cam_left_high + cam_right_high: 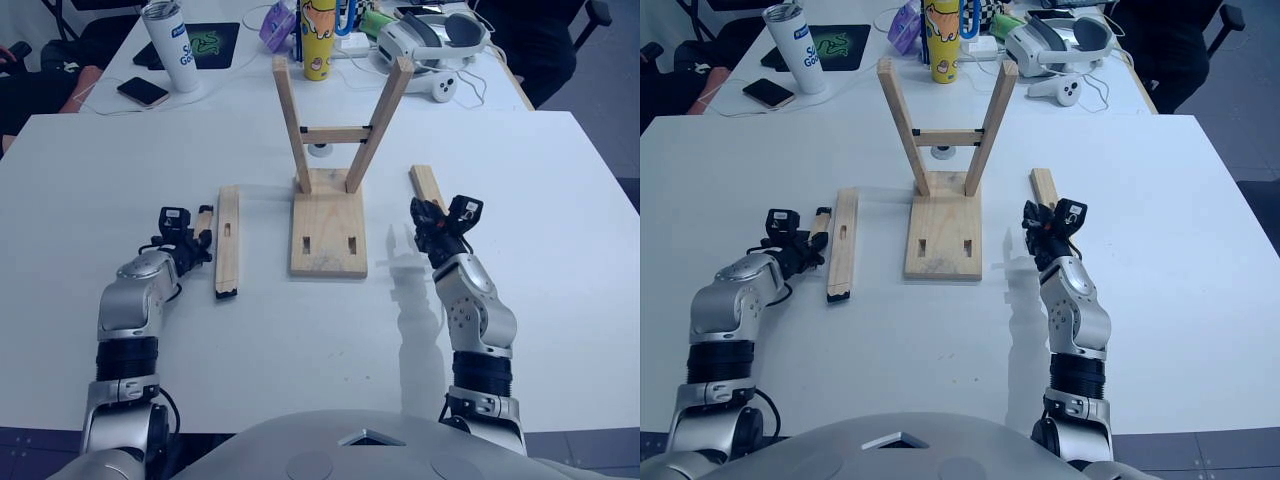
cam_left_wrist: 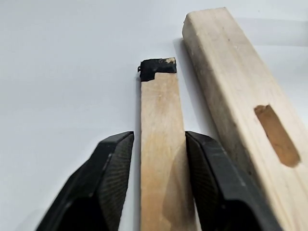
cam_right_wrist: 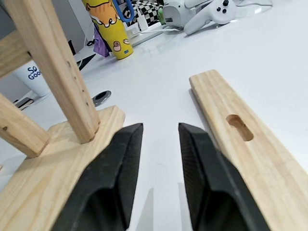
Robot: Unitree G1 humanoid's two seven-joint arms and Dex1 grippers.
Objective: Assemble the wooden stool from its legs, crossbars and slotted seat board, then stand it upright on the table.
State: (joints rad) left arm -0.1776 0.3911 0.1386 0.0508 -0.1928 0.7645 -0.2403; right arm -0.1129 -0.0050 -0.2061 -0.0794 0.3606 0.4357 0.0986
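Left eye view: the slotted seat board lies flat in the middle of the white tabletop. Two legs stand in the slots at its far end, leaning apart toward their tops and joined partway up by a crossbar. The two slots at its near end are bare.

Just left of the seat board a loose leg lies flat, a mortise in its upper face and a black mark at its near end. On the far side of that leg from the board lies a thin loose crossbar with a black-tipped end. The left claw straddles this stick, which rests on the tabletop. One finger touches it and the other stands a sliver off, so the claw is slightly open and not clamped.

To the right of the seat board another slotted leg lies flat. The right claw hovers low between this leg and the board, its fingers parted and empty.

Beyond the seat board, on the adjoining tabletop, stand a yellow tumbler and a white tumbler, with a phone, a VR headset and its controller.
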